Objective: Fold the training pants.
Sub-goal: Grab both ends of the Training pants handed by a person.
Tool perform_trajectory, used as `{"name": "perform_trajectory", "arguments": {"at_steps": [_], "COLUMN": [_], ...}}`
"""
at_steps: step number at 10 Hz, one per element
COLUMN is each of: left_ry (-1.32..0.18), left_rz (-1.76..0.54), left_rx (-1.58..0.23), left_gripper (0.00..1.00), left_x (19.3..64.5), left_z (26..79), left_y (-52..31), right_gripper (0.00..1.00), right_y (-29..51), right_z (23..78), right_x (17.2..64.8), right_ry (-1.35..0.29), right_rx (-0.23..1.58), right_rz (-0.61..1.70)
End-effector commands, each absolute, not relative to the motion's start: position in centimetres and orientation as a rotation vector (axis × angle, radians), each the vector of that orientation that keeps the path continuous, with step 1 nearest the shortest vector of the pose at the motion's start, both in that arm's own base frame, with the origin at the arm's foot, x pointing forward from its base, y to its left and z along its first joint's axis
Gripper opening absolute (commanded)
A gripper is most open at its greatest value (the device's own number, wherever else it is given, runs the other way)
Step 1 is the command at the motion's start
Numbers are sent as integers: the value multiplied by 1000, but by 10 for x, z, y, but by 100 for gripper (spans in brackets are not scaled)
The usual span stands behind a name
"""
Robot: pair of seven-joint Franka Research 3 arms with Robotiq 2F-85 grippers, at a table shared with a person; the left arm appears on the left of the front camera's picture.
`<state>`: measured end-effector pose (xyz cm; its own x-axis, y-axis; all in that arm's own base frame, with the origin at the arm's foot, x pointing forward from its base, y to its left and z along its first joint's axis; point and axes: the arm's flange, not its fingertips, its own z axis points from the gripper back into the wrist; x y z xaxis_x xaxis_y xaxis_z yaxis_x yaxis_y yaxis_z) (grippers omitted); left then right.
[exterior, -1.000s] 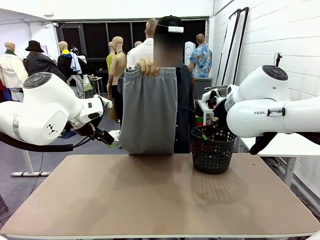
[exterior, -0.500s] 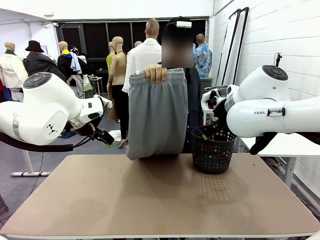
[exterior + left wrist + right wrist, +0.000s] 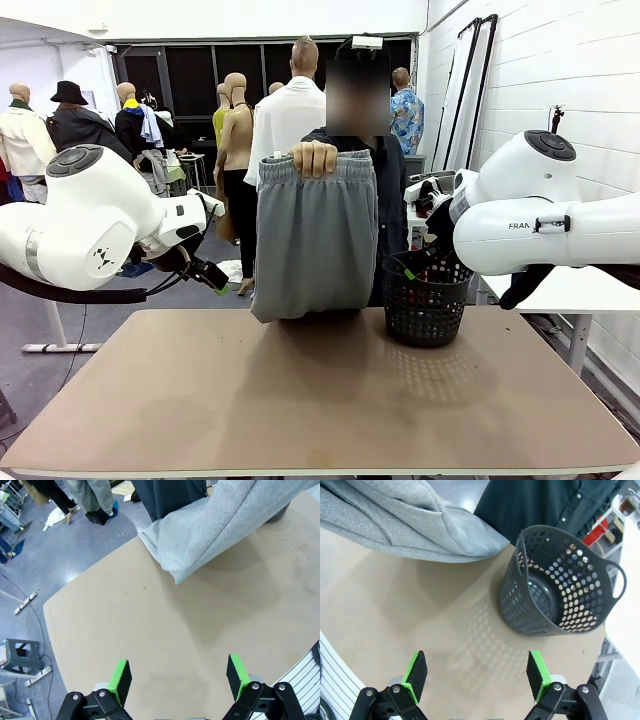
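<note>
A person at the far side holds the light-grey training pants [image 3: 315, 235] up by the gathered waistband with one hand [image 3: 314, 158]. The pants hang down, and their lower end rests on the far edge of the table [image 3: 300, 400]. The same grey cloth shows in the left wrist view [image 3: 220, 525] and in the right wrist view [image 3: 395, 520]. My left gripper [image 3: 179, 675] is open above the bare tabletop, well short of the pants. My right gripper [image 3: 477, 672] is open too, over the table near the basket.
A black mesh basket [image 3: 425, 295] stands at the far right of the table, beside the hanging pants; it looks hollow inside in the right wrist view [image 3: 560, 585]. My two white arms hang at the left [image 3: 90, 225] and right [image 3: 540, 215] sides.
The person has lowered the pants and shifted them to the right, so the lower end now touches the table's far edge. Both arms stay where they were.
</note>
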<state>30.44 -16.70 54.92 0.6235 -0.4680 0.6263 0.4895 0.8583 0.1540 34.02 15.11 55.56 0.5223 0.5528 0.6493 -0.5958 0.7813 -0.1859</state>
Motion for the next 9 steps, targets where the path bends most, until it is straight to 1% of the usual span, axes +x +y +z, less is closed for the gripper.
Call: {"name": "perform_trajectory", "arguments": {"at_steps": [1,5,7,9], "left_ry": [-710,-710,-732,-717], "left_rz": [-558,-550,-654,-800], "left_rx": [-33,-32,-28,-34], "left_gripper": [100,100,100,100], "left_x": [305,304,307,311], "left_z": [549,549,554,560], "left_y": [-166,-167,-163,-155], "right_gripper": [100,100,100,100], "right_y": [151,151,149,145], "right_z": [556,556,552,550], "right_x": [340,340,344,351], "right_ry": [-754,-755,-782,-809], "right_rx": [65,62,74,81], "right_rz": [690,688,777,870]}}
